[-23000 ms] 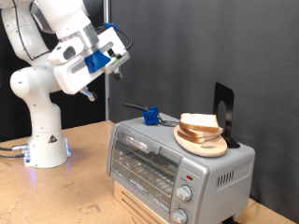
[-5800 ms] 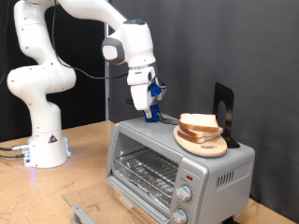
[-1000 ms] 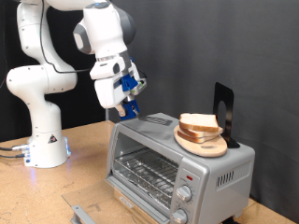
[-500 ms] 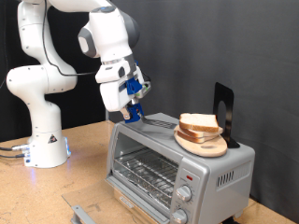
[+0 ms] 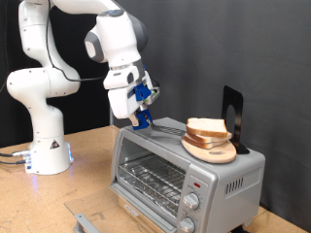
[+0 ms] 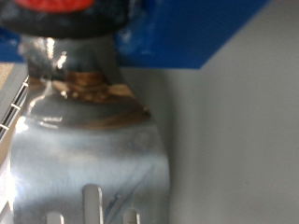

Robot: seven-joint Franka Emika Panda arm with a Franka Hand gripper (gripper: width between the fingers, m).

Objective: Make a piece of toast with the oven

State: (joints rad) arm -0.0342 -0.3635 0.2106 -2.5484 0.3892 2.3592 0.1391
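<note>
The slices of toast [image 5: 206,126] lie stacked on a round wooden plate [image 5: 210,151] on top of the oven [image 5: 231,181]. The oven's door [image 5: 93,216] hangs open and the wire rack [image 5: 155,179] inside is bare. My gripper [image 5: 142,116] hovers over the oven top towards the exterior view's left. It is shut on a blue-handled spatula [image 5: 146,107], whose metal blade [image 5: 168,127] reaches towards the toast and stops just short of the plate. The wrist view is filled by the slotted spatula blade [image 6: 93,154] over the grey oven top.
A black upright stand [image 5: 231,111] rises behind the plate at the oven's back. Round knobs [image 5: 191,202] run down the oven's front on the exterior view's right. The arm's white base [image 5: 45,146] stands on the wooden table at the exterior view's left.
The gripper has moved down and towards the exterior view's right and taken hold of the spatula, which lay on the oven top. Toast and plate have not moved.
</note>
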